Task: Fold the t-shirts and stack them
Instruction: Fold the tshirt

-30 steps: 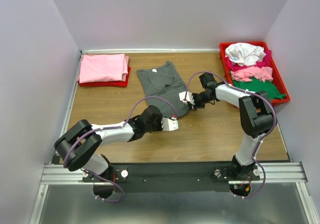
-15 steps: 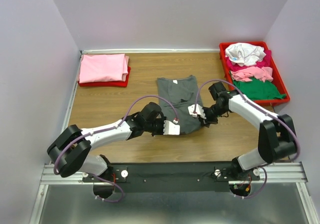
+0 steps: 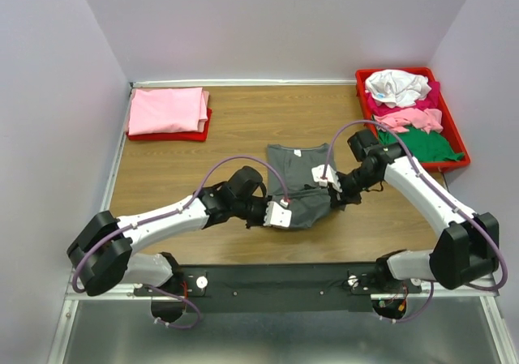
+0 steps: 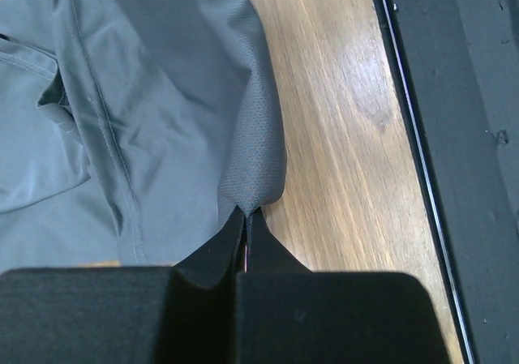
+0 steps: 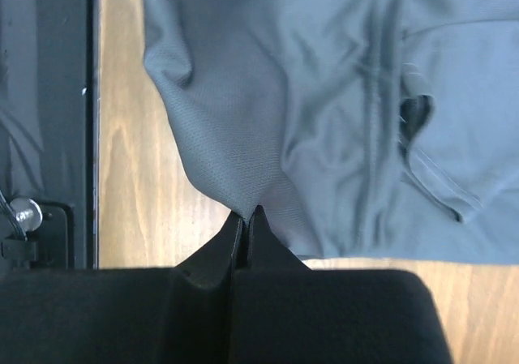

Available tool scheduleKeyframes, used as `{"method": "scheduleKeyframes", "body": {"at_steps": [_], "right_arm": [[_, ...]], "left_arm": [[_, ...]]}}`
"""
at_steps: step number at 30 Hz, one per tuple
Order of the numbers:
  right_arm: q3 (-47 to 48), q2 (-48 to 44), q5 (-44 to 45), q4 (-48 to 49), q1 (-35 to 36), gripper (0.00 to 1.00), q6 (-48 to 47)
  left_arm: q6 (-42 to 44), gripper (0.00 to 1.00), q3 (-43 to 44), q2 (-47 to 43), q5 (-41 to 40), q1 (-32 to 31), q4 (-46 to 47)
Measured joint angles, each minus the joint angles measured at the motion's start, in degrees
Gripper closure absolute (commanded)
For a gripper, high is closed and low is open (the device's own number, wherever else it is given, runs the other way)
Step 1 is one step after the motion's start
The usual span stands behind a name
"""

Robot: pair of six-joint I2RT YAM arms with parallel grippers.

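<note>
both arms are on the dark grey t-shirt, which lies mid-table toward the near edge. the left gripper is clamped tight on a pinch of the shirt's near left corner, and the right gripper is pinched just as tight on the near right corner. cloth tents up at each pinch, so the near edge is lifted while the collar end rests on the table. a two-corner hold like this looks meant to hold that edge taut and square for a fold. a folded pink shirt sits far left, and the unfolded pile fills the red tray far right.
</note>
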Motion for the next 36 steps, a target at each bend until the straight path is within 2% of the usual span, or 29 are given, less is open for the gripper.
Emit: {"method": "scheduleKeyframes", "body": {"at_steps": [6, 14, 26, 36], "right_arm": [[5.4, 2.5, 0.6, 1.1, 0.0, 0.99, 4.8], [12.8, 6.8, 2.1, 3.1, -0.7, 0.99, 11.0], [23.1, 14.8, 3.9, 8.3, -6.6, 1.0, 21.6], [28.9, 22.6, 4.5, 13.5, -10.4, 0.99, 28.9]], "left_arm": [[0.7, 1.0, 1.0, 0.0, 0.3, 3.1, -0.1], [4.0, 1.0, 4.8, 0.7, 2.4, 12.7, 2.5], [9.2, 1.0, 16.2, 13.5, 6.4, 17.7, 6.4], [9.7, 1.0, 21.7, 20.9, 7.3, 22.6, 10.2]]}}
